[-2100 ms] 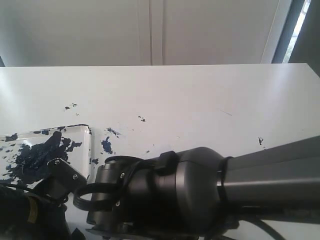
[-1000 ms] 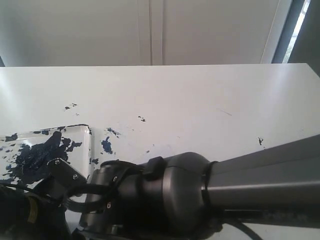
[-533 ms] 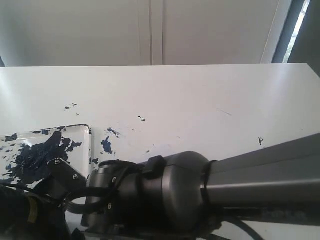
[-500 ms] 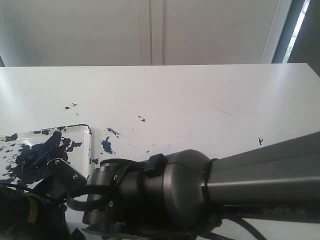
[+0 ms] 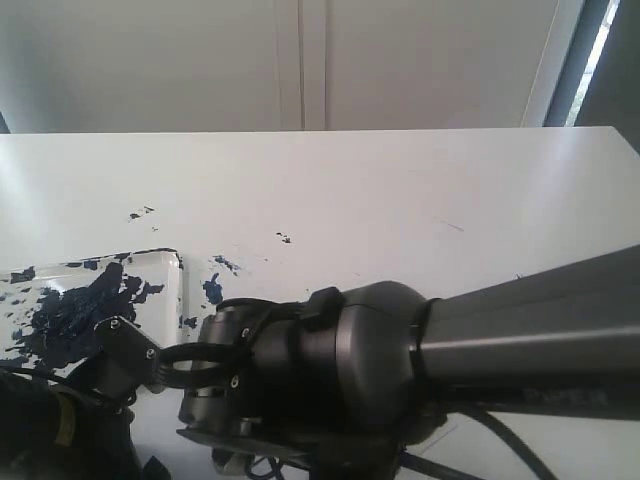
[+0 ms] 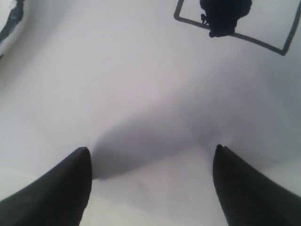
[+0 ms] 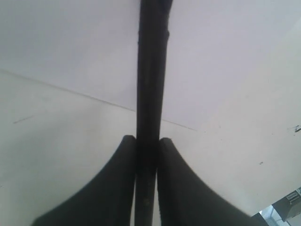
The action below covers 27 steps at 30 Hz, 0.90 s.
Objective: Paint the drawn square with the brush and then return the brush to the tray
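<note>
Clamping the right gripper (image 7: 146, 146) narrowly on the black handle of the brush (image 7: 151, 70), above the edge of a white paper sheet (image 7: 70, 42) lying on the tabletop (image 5: 400, 200). Reaching the right arm (image 5: 450, 360) across from the right toward the near left, just beside the tray (image 5: 172, 300) smeared with dark paint (image 5: 70, 310). Holding the left gripper (image 6: 150, 155) wide and empty over the paper, near the square (image 6: 256, 26), partly filled with a dark blob (image 6: 225, 12). Blocking the square and the brush from the exterior view.
</note>
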Available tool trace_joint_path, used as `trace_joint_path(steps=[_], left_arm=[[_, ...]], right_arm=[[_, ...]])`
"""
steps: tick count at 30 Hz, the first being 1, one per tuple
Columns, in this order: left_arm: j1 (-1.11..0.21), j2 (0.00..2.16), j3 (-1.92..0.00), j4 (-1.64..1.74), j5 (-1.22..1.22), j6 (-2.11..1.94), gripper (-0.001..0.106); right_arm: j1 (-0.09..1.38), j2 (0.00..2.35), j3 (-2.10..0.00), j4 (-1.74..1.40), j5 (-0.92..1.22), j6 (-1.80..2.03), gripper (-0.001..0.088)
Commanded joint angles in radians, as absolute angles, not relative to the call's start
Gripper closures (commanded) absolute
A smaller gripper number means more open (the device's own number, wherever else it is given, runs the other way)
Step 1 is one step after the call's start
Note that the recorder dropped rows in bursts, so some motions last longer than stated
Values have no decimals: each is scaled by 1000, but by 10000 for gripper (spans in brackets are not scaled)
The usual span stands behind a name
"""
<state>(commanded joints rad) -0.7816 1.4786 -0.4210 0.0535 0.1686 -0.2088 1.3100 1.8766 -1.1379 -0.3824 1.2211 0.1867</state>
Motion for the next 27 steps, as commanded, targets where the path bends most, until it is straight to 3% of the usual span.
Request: trace_joint_path(steps=[11, 27], left_arm=[[-782, 1479, -421, 54, 169, -209, 304], [-782, 1479, -421, 54, 175, -209, 304]], right_arm=[[1384, 1877, -1138, -353, 1221, 181, 868], [1382, 1877, -1125, -469, 1221, 186, 868]])
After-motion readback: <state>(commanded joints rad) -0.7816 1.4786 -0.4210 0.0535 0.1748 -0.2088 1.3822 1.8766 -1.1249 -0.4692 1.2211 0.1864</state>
